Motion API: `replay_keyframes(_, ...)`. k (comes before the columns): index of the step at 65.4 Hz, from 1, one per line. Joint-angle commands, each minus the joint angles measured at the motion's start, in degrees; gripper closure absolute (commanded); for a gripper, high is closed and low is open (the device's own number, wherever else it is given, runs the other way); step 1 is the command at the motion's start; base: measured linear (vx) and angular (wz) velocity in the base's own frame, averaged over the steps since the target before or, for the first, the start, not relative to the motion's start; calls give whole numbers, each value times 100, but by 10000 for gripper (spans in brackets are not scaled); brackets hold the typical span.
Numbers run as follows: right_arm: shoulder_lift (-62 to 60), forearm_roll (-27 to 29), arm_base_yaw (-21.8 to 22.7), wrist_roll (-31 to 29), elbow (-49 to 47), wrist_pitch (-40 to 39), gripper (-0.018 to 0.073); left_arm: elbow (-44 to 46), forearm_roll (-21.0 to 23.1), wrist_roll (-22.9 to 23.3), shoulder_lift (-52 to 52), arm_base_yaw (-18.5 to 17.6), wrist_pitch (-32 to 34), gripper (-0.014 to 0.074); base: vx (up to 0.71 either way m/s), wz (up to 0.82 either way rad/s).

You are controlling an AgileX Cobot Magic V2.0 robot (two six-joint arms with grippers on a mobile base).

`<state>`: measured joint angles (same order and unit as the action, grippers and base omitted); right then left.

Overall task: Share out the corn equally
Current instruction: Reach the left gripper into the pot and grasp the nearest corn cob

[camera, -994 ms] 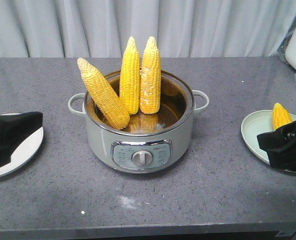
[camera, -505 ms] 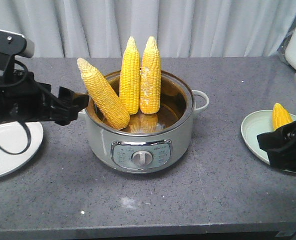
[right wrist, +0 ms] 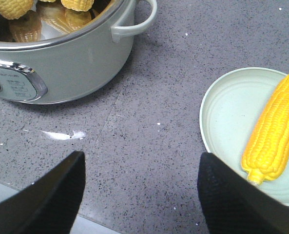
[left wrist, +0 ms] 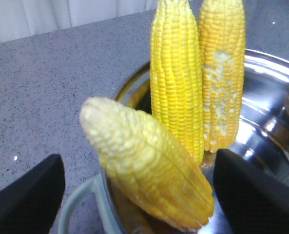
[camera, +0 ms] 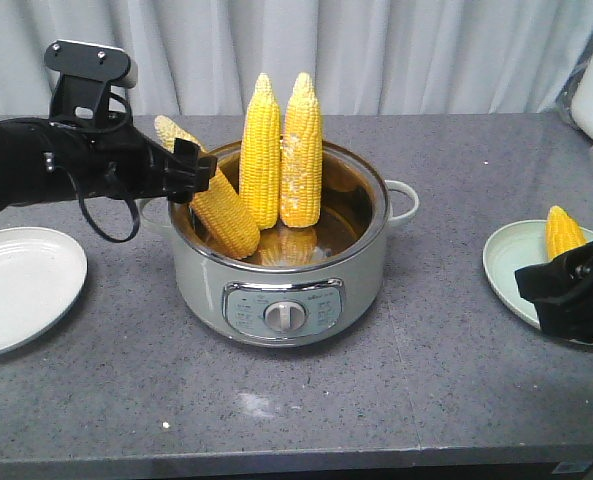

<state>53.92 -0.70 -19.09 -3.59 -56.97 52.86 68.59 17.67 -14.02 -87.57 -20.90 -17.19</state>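
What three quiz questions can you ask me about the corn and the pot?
1. True or false: the white plate has a cob on it.
2. How many corn cobs stick up out of the electric cooker? A two, B three, C four.
3. Which gripper is open around the leaning cob?

Key
1. False. The white plate is bare.
2. B, three: two upright and one leaning.
3. The left gripper, with a finger on each side of the cob.
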Motion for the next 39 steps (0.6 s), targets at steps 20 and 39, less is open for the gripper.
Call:
replay_keyframes(20, -67, -45, 2, -9, -132, -294, 87, 1023, 108, -96, -612, -190, 290, 7, 0, 0)
replay_keyframes(39, -67, -45, 2, -14, -132, -288, 87, 1105, 362, -709, -736, -647, 224, 57, 0, 0)
